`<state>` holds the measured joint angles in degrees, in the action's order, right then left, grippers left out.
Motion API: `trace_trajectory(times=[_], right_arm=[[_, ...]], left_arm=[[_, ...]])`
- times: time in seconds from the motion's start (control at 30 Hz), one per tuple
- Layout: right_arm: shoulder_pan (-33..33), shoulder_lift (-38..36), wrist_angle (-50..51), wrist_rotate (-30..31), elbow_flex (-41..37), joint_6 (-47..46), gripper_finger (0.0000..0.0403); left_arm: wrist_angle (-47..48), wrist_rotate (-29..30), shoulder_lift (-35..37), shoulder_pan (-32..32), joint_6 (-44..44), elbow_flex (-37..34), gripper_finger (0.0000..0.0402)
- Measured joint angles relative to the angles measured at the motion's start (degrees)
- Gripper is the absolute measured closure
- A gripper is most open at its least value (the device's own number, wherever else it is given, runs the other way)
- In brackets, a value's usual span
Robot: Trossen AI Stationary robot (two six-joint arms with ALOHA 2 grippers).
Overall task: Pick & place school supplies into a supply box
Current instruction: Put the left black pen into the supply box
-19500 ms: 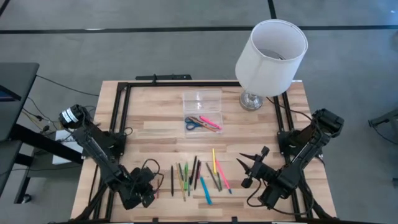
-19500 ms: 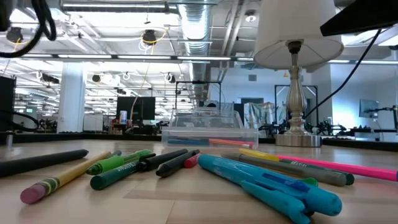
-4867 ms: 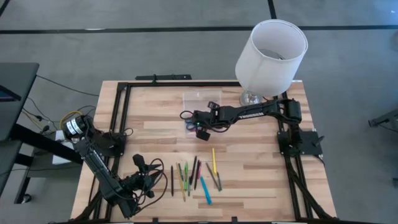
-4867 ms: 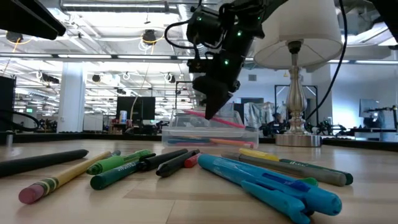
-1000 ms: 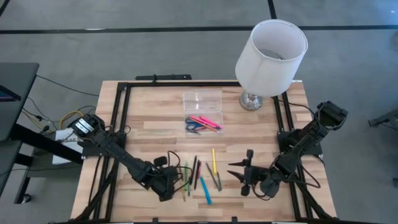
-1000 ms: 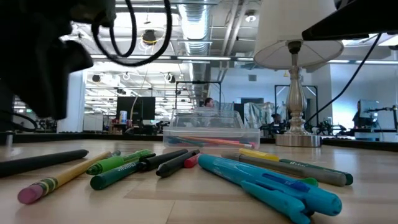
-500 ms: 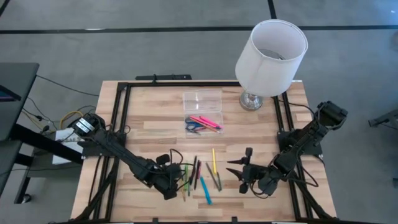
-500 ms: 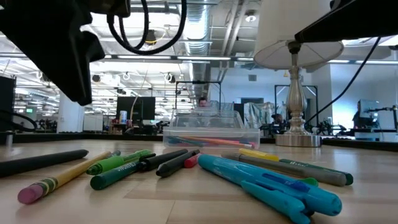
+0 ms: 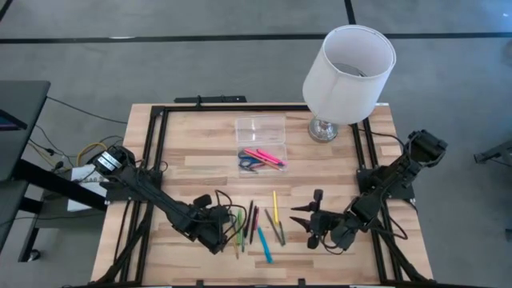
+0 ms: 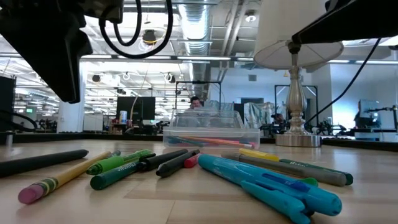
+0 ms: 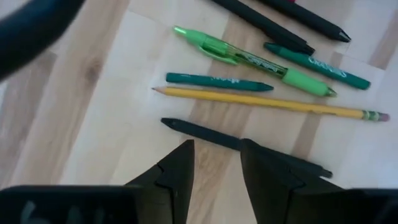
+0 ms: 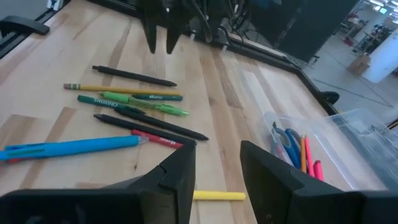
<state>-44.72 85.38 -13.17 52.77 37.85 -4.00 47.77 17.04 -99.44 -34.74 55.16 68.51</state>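
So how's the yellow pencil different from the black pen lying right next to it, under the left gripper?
Colour: the yellow pencil has a pale sharpened point and a pink eraser, while the black pen is dark all over. Position: the pencil lies clear of the left gripper, while the open fingers stand above the pen, hiding part of it. Neighbours: the pencil lies beside a green crayon, while the pen is outermost. Both lie flat on the wooden table, roughly parallel.

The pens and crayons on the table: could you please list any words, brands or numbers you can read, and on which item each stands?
"Crayola", only partly legible: on the dark green crayon in the left wrist view.
Unreadable print: on the second dark green crayon.
Unreadable print: on the light green pen.
Unreadable white lettering: on the green marker in the low view.
Unreadable print: on the dark green crayon behind the grey pen.
Nothing else is legible.
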Motion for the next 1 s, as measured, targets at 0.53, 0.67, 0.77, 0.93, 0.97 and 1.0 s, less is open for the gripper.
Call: trace_trajectory(times=[0.53, 0.67, 0.77, 0.93, 0.97, 1.0], right_arm=[[2.5, 0.0, -0.2, -3.4, 0.0, 0.0, 0.0281], [2.4, 0.0, -0.2, -3.5, 0.0, 0.0, 0.0281], [2.4, 0.0, -0.2, -3.5, 0.0, 0.0, 0.0281], [2.4, 0.0, -0.2, -3.6, 0.0, 0.0, 0.0281], [2.4, 0.0, -0.2, -3.6, 0.0, 0.0, 0.0281], [2.4, 0.0, -0.2, -3.6, 0.0, 0.0, 0.0281]], left_arm=[[5.9, 1.5, 0.0, 0.0, 7.4, 0.0, 0.0260], [5.3, 1.5, 0.0, 0.0, 10.1, 0.0, 0.0235], [5.2, 2.8, 0.0, 0.0, 11.7, -0.5, 0.0216], [4.1, 1.7, 0.0, 0.6, 18.7, -3.7, 0.0197], [3.5, 1.1, 0.0, 0.7, 19.9, -4.3, 0.0196], [2.8, 0.8, 0.0, 0.7, 20.5, -4.8, 0.0196]])
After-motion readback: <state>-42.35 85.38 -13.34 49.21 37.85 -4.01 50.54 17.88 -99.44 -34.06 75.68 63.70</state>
